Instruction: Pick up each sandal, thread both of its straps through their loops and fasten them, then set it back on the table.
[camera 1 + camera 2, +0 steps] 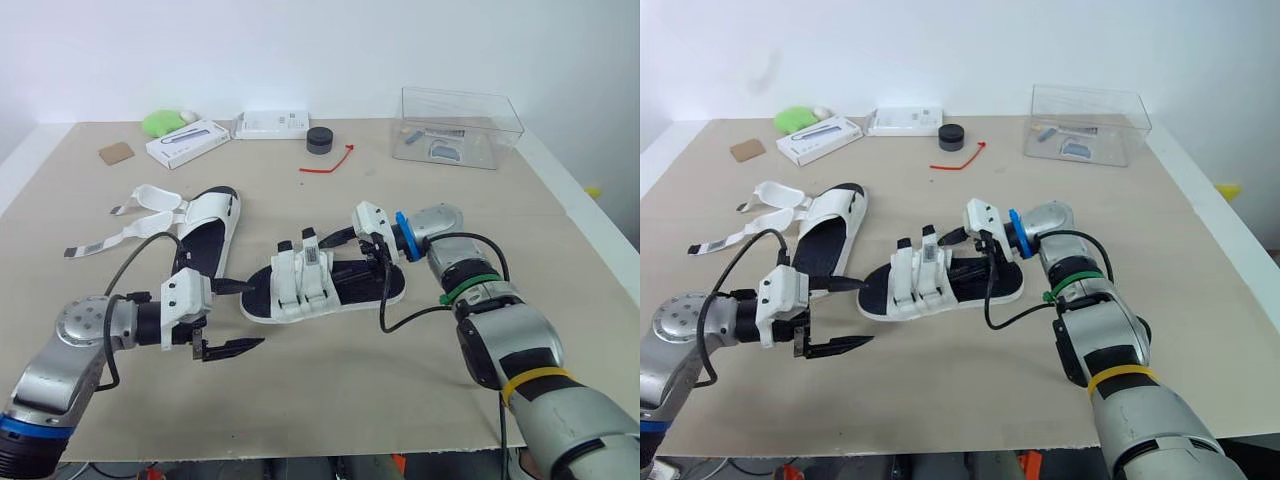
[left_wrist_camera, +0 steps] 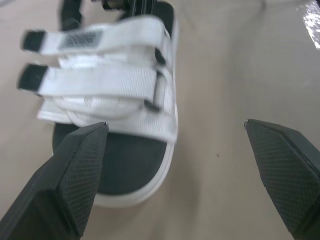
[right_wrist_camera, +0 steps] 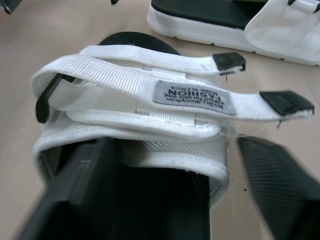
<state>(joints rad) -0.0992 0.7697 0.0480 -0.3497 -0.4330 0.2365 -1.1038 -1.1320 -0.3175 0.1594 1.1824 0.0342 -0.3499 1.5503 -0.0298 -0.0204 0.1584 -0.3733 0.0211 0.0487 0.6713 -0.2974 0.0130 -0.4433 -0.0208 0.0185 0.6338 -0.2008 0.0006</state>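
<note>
Fingers of left gripper (image 1: 256, 314) spread beside fastened sandal (image 1: 300, 290); right gripper (image 3: 172, 145) fingers spread astride its side, heel hidden.

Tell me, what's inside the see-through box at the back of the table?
In the clear box a few small bluish-grey items lie on its floor. They are too small to name. The see-through walls hide nothing.
</note>
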